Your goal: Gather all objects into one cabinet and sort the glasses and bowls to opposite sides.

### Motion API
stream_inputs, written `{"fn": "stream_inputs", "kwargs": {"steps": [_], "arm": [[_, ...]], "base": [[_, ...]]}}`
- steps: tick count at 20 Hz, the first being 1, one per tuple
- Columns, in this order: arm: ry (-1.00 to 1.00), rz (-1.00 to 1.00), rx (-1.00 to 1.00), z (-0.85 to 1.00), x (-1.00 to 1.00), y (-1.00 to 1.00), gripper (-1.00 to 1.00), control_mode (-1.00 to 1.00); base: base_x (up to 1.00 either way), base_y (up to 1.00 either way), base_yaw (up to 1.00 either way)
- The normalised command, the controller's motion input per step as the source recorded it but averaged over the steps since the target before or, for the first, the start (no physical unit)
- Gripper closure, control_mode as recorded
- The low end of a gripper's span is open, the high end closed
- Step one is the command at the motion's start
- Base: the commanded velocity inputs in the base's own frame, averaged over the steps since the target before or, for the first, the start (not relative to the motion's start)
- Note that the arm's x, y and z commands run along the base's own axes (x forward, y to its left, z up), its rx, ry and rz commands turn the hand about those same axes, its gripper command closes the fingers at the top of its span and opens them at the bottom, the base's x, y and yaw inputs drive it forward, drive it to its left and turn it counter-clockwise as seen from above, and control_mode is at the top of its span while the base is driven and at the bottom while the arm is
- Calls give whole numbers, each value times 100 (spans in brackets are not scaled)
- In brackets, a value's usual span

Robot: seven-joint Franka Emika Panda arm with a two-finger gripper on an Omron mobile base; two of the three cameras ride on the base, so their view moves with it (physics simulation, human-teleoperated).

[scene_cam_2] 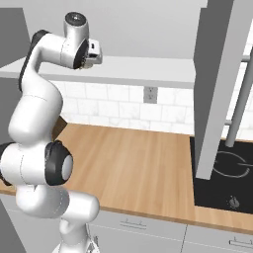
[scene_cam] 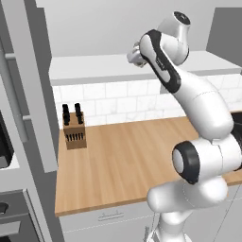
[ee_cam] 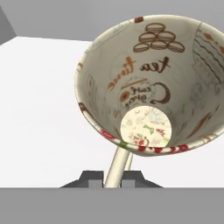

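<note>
closest to the hand camera, the 2 dark fingertips (ee_cam: pixel 91 176) of the gripper (ee_cam: pixel 114 178) sit at 6 o'clock, pressed against the thin cream handle of the beige mug (ee_cam: pixel 151 83). the mug is gripped by that handle, with 1 finger on each side of it. its wide mouth faces the lens and spreads from the centre toward 1 o'clock. inside it are brown tea lettering, a stack of macarons near 12 o'clock and a pale floral disc at the bottom. a red and white pattern runs along the rim at 5 o'clock.

behind the mug, from 9 o'clock across to 6 o'clock, lies the flat white shelf board (ee_cam: pixel 39 109). grey cabinet walls show along the top edge.

from the left base camera, the arm (scene_cam: pixel 198 108) climbs from 5 o'clock to 1 o'clock, its wrist level with the white shelf (scene_cam: pixel 94 66). the mug is probably hidden behind the wrist there. a knife block (scene_cam: pixel 74 128) stands on the wooden counter (scene_cam: pixel 123 160) at 9 o'clock, against the tiled wall.

from the right base camera, the gripper (scene_cam_2: pixel 89 60) is at 11 o'clock, just above the shelf edge. a tall grey door (scene_cam_2: pixel 217 84) hangs open at 2 o'clock, over a black hob (scene_cam_2: pixel 227 173) at 4 o'clock.
</note>
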Motion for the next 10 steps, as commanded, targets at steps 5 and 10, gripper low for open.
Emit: {"fn": "stream_inputs", "kwargs": {"steps": [5,10], "arm": [[0,0,3,9,-100,0,100,-100],[0,0,4,19,-100,0,100,-100]], "base": [[0,0,0],[0,0,0]]}}
